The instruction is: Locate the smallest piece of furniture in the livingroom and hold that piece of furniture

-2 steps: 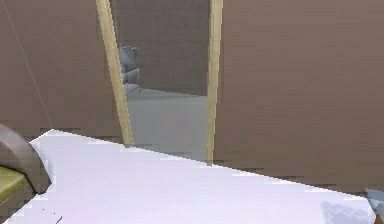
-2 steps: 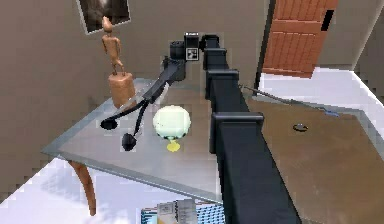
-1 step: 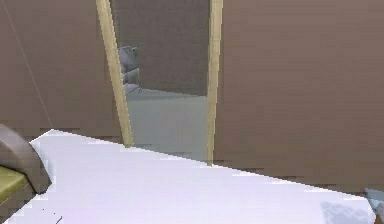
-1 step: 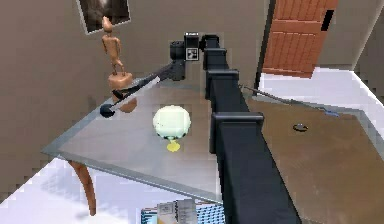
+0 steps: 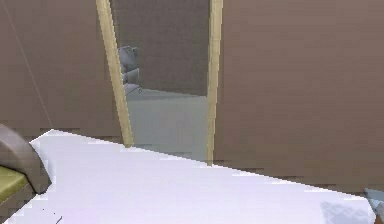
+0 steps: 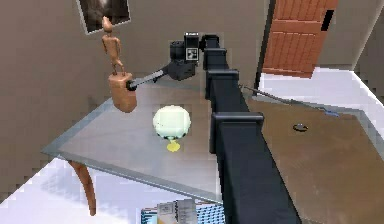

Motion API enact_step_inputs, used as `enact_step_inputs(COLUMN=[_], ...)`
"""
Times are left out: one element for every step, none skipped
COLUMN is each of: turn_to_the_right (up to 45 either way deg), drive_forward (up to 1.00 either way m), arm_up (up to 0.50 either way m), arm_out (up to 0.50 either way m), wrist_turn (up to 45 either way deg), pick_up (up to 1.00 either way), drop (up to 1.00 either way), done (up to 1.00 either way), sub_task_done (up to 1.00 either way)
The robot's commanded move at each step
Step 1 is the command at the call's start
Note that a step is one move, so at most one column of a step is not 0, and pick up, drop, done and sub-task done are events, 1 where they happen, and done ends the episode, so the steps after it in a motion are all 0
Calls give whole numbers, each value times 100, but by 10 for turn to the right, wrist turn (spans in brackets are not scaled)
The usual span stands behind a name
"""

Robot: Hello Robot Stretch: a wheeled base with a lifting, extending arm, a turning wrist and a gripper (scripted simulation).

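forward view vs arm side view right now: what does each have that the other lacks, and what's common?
Forward view: an open doorway with a pale frame, a further room beyond it, and the corner of an upholstered seat at the left edge.

Arm side view: a table carrying a wooden figure and a pale round thing on a yellow stem. The arm reaches over it with the gripper by the figure. There is also a framed picture and an orange door.

Both: brown walls and pale floor.
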Motion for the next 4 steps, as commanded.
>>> enact_step_inputs(turn_to_the_right=[0,0,0,0], drive_forward=[0,0,0,0], arm_up=[0,-28,0,10], arm_out=[0,0,0,0], wrist_turn=[300,0,0,0], pick_up=[0,0,100,0], drop=[0,0,0,0], done=[0,0,0,0], sub_task_done=[0,0,0,0])
